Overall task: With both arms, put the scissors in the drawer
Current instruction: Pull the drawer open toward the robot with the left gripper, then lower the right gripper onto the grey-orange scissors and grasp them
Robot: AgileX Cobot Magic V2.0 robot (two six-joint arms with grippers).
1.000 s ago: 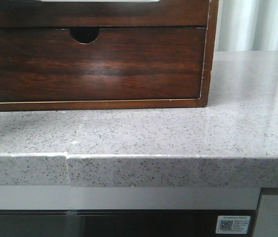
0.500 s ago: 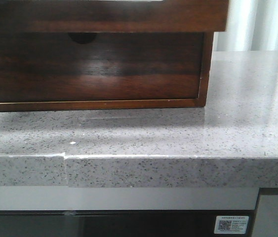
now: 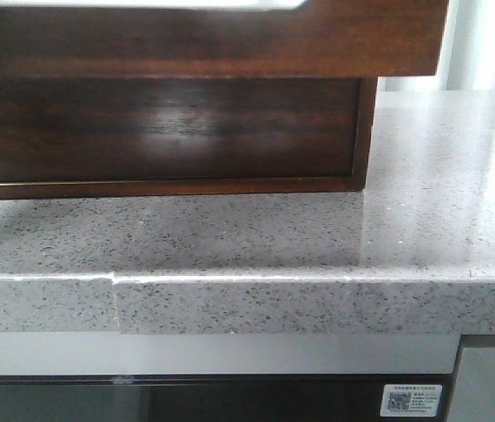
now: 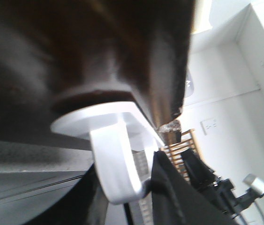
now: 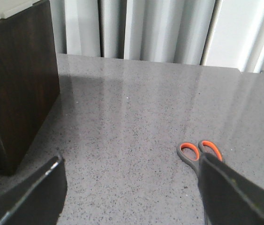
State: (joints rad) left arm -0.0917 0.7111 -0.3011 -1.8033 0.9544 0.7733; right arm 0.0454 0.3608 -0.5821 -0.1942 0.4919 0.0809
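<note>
Dark-brown glossy wood fills the top of my front view: the drawer (image 3: pixel 203 40) stands out over the counter, its front running off the left and top edges, with a sliver of white along its upper rim. Below and behind it I see the cabinet body (image 3: pixel 163 132), its lower front in shadow, any notch there hidden by the overhang. The grey speckled countertop (image 3: pixel 317 237) runs across, with a seam in its front edge. Neither arm nor the scissors show here.

Left wrist view: blurred and very close. Dark wood (image 4: pixel 75 51) takes up most of the frame, too smeared for me to say which face it is. A white finger (image 4: pixel 115 159) with a rounded flat end presses up against the wood; a dark part of the left gripper (image 4: pixel 136 178) sits beside it. Whether it is pinching an edge or only hooked under it I cannot tell.

Right wrist view: the right gripper (image 5: pixel 132 187) has its two dark fingers (image 5: pixel 33 197) spread wide apart, holding nothing, above the counter. The scissors (image 5: pixel 197 152) lie flat on the stone, orange-lined grey handles visible, blades hidden behind the finger on that side. The cabinet's dark side panel (image 5: pixel 19 84) stands well apart from them, cut off by the frame edge.
</note>
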